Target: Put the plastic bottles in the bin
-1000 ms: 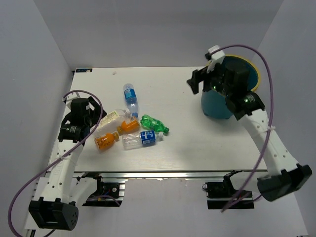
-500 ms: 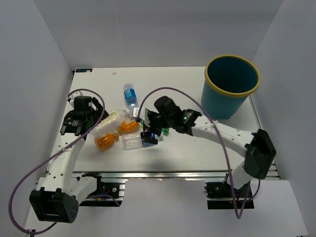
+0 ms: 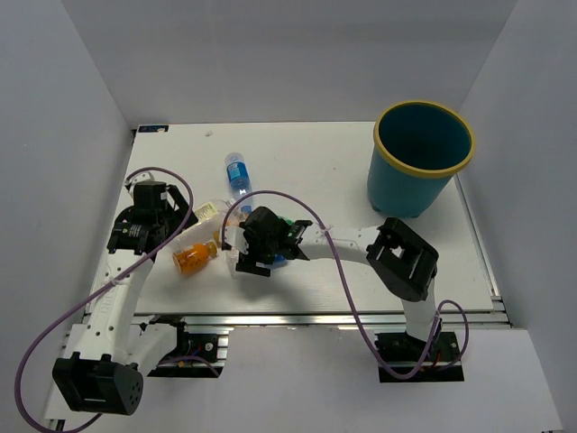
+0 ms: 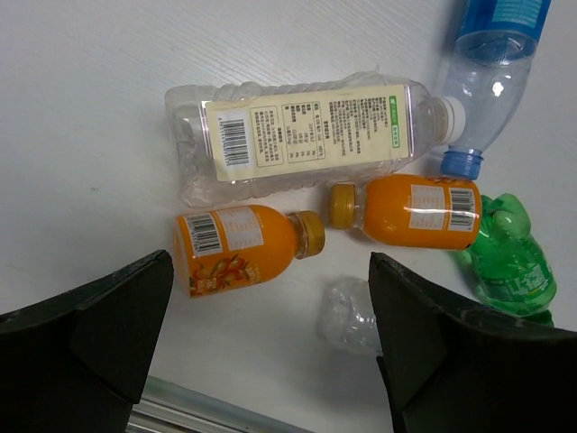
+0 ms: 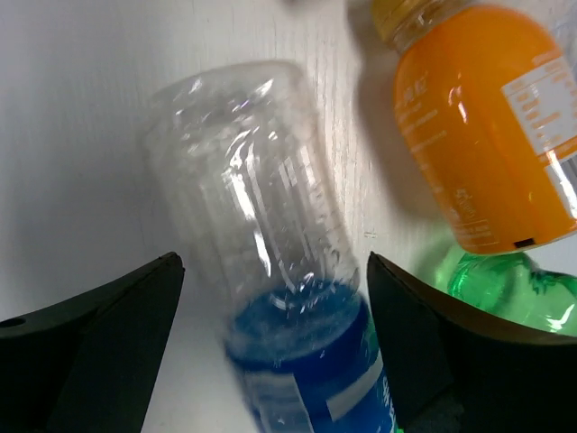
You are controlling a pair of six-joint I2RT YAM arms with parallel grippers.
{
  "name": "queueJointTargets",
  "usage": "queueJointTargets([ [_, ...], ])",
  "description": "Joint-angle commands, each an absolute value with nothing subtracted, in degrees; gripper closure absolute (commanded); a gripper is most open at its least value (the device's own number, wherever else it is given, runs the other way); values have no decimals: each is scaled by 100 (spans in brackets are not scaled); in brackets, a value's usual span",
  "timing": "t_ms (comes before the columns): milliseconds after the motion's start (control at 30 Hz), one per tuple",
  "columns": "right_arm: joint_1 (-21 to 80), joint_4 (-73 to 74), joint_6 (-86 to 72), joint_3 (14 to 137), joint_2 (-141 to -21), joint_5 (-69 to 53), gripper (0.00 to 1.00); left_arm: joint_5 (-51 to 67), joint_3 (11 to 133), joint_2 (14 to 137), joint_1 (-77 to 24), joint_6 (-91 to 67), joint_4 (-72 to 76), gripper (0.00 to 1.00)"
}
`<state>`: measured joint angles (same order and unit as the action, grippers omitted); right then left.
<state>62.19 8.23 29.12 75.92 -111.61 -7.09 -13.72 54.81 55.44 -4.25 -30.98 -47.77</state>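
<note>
Several plastic bottles lie in a cluster left of the table's middle. In the right wrist view, a clear bottle with a blue label lies between my open right gripper's fingers, with a gap only on the image's left. An orange bottle and a green bottle lie beside it. My left gripper is open and empty above an orange bottle, a clear white-label bottle, a second orange bottle, the green bottle and a blue-label bottle. The teal bin stands at the back right.
In the top view the right gripper covers much of the cluster, and the left gripper hovers at its left. The right arm stretches low across the table. Grey walls enclose the table on three sides.
My right arm has swung from the bin to the bottle cluster and come down over the clear blue-label bottle. The left arm shifted slightly.
</note>
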Motion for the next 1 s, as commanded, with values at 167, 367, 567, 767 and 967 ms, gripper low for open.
queueJointTargets([
  [167,6381,466,2875,7453,-10716,-483,43,-1082,5519,5467,-413,-2857,-4808,2],
  [367,6355,-68,2322,7147,-9128,-467,72,-879,5590,5440,-413,-2619,-4790,2],
  [567,5346,-536,1330,7355,-7842,429,76,-914,5625,5405,-413,-2584,-4773,2],
  [767,3799,-1098,1282,7655,-7444,3301,74,-756,5564,5414,-413,-2610,-4606,2],
  [967,1936,-669,625,8437,-7944,3788,68,-694,5528,5440,-413,-2637,-4527,2],
])
